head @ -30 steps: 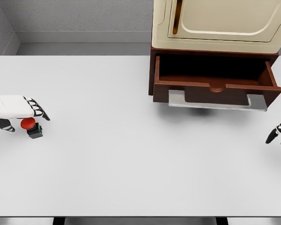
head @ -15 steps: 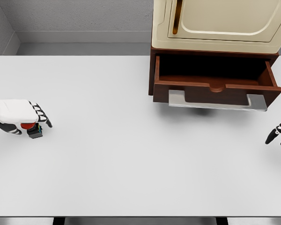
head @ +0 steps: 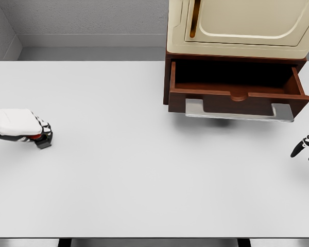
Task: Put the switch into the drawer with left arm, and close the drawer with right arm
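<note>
The switch [head: 41, 142], a small dark box with a red button, sits on the white table [head: 134, 154] at the far left. Only a sliver of red and the dark base show, because my left hand [head: 33, 135] covers it with fingers curled down around it. The brown drawer [head: 237, 92] stands pulled open at the upper right, its inside dark, with a grey handle [head: 238, 111] along its front. My right hand [head: 306, 146] hovers at the right edge, below and right of the drawer, fingers relaxed and holding nothing.
A cream cabinet [head: 244, 25] sits on top of the drawer's brown frame at the back right. A grey wall runs behind the table. The table's front edge lies near the bottom of the view.
My left hand has dropped onto the switch and its fingers have curled around it, hiding most of the red button. The right hand has barely shifted.
</note>
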Robot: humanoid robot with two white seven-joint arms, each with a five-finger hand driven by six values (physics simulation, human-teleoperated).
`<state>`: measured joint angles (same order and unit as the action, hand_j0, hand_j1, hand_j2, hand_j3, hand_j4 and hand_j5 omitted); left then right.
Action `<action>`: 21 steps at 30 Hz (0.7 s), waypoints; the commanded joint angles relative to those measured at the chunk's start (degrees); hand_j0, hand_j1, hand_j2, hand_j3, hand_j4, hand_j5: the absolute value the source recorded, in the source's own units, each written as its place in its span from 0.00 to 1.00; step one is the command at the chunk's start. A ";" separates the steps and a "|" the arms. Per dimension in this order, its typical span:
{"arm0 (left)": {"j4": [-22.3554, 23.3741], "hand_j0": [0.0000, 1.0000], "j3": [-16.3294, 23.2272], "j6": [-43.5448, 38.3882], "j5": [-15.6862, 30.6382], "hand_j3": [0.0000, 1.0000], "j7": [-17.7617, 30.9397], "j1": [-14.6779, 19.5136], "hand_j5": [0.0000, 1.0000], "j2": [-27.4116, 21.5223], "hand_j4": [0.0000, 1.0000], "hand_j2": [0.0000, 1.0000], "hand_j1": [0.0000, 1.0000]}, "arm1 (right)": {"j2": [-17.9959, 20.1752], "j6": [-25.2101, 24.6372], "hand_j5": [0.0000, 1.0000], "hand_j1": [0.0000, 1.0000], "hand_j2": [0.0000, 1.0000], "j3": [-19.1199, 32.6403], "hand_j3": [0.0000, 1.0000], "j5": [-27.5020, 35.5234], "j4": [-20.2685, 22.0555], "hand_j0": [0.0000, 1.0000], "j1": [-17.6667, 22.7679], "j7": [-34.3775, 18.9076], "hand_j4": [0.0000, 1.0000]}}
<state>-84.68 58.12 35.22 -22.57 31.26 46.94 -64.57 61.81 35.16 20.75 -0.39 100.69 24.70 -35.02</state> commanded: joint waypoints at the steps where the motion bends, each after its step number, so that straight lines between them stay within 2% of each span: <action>1: -2.50 0.35 -0.20 -0.22 -0.63 0.35 -0.41 0.08 0.35 -0.03 0.35 0.35 0.35 | 0.07 -0.16 0.57 0.57 0.57 -0.01 0.57 0.39 0.03 0.57 0.00 0.02 0.57; 4: -7.16 0.35 -0.38 -0.22 -0.63 0.35 -0.41 0.78 0.35 0.49 0.35 0.35 0.35 | 0.07 -0.16 0.57 0.57 0.57 -0.01 0.57 0.39 -0.05 0.57 0.00 0.02 0.57; 7: -10.77 0.35 -0.82 -0.22 -0.45 0.35 -0.41 3.33 0.35 1.64 0.35 0.35 0.35 | 0.07 -0.16 0.57 0.57 0.57 -0.01 0.57 0.39 -0.06 0.57 0.00 0.02 0.57; 11: -10.95 0.35 -1.17 -0.22 0.78 0.35 -0.76 6.76 0.35 7.44 0.35 0.35 0.35 | 0.07 -0.16 0.57 0.57 0.57 -0.01 0.57 0.39 0.03 0.57 0.00 0.02 0.57; 15: -10.95 0.35 -1.87 -0.22 0.86 0.35 -0.76 8.52 0.35 12.97 0.35 0.35 0.35 | 0.07 -0.16 0.57 0.57 0.57 -0.01 0.57 0.39 0.03 0.57 0.00 0.02 0.57; 21: -10.95 0.35 -4.07 -0.22 3.41 0.35 -1.03 10.63 0.35 16.40 0.35 0.35 0.35 | 0.07 -0.16 0.57 0.57 0.57 -0.01 0.57 0.39 0.03 0.57 0.00 0.02 0.57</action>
<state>-95.58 54.89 35.17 -20.54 30.36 57.66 -49.61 61.81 35.16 20.72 -0.39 100.66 24.70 -35.02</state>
